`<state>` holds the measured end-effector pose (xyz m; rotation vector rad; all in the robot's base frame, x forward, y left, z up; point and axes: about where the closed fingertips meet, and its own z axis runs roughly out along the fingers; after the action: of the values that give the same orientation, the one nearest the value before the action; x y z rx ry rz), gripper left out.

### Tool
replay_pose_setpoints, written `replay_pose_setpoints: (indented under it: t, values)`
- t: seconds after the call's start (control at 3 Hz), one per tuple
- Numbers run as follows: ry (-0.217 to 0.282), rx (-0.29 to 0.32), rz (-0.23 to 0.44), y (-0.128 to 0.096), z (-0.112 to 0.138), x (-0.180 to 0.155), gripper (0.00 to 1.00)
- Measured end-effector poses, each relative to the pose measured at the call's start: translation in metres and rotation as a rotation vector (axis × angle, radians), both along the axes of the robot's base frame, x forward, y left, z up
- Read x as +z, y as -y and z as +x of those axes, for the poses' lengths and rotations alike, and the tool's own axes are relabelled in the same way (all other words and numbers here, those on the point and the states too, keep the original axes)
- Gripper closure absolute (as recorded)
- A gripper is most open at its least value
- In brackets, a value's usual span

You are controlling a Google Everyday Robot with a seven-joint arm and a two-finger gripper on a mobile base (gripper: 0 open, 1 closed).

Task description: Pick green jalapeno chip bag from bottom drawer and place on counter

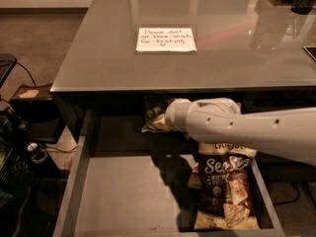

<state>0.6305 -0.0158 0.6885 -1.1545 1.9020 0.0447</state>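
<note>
Where the bottom drawer point(128, 191) runs back under the table point(222, 58) edge, the green jalapeno chip bag point(154, 116) sits in shadow, small, crinkly, dark green with a pale patch in front. The hand point(167, 120) ending the white arm point(247, 127) is right against it; whether spread or clamped, I cannot tell. A brown Sea Salt bag point(224, 186) lies on the drawer's grey floor at right.

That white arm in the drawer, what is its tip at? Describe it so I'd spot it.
Below the grey counter with the note, look into the open drawer. At its back, under the counter's edge, the gripper is at a small dark-green bag. It is smaller than the brown-and-cream Sea Salt bag nearer the front.
</note>
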Motion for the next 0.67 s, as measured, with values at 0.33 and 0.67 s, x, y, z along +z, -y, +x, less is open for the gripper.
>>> replay_pose_setpoints:
  t: [0.33,0.67]
  values:
    - [0.003,-0.04,-0.012,0.007,0.019,-0.011,0.36]
    - [-0.011,-0.069,-0.015,0.001,0.029,-0.028,0.35]
